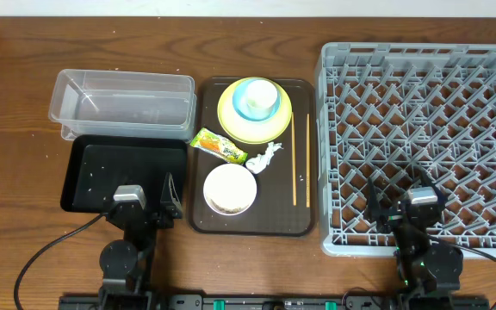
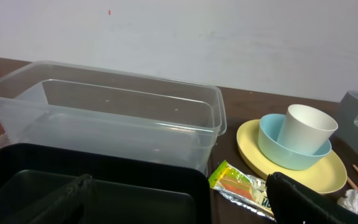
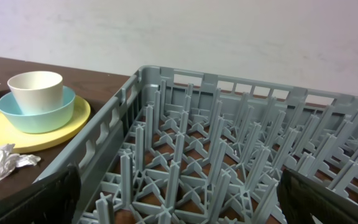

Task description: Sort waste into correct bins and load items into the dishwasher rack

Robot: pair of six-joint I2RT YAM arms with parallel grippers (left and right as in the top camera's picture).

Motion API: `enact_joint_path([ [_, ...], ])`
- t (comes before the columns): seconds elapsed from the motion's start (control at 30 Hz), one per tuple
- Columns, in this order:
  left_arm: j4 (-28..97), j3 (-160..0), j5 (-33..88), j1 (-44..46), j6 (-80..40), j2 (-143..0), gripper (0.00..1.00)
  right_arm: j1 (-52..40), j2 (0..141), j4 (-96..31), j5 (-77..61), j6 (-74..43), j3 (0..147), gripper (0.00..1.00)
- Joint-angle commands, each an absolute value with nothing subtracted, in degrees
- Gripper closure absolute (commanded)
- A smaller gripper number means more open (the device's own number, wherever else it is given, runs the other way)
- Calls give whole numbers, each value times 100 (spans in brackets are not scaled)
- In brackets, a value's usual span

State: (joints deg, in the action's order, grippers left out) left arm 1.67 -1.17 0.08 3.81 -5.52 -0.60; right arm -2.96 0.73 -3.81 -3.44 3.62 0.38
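Note:
The yellow-green plate [image 1: 254, 112] on the brown serving tray [image 1: 198, 220] carries the light blue bowl [image 1: 241, 105] with the small white cup [image 1: 260, 92] inside it. They also show in the left wrist view, plate [image 2: 328, 177], and the right wrist view, plate [image 3: 5, 130]. The snack wrapper [image 1: 218, 145], the paper scrap [image 1: 265, 158], the white bowl [image 1: 229, 189] and the chopsticks [image 1: 295, 160] lie on the tray. The clear tub [image 1: 123, 105] and black tray [image 1: 124, 172] stand left. The grey rack [image 1: 424, 138] stands right. My left gripper [image 1: 145, 200] is open over the black tray. My right gripper [image 1: 412, 200] is open over the rack's near edge.
The brown wooden table [image 1: 15, 129] runs under everything. A white wall stands behind it. Cables trail from both grippers toward the front edge.

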Motion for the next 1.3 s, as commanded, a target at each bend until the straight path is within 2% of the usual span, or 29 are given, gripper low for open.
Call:
enact_joint_path([
  [0.0,410,-23,-45,355,-497,-60,11,-340,75,-403,-368,414,32,1],
  [0.7,412,-23,-38,355,-497,-60,11,-340,75,-403,-368,414,32,1],
  [1.27,362,-27,454,360,-851,-370,10,-340,75,-403,-368,414,32,1],
])
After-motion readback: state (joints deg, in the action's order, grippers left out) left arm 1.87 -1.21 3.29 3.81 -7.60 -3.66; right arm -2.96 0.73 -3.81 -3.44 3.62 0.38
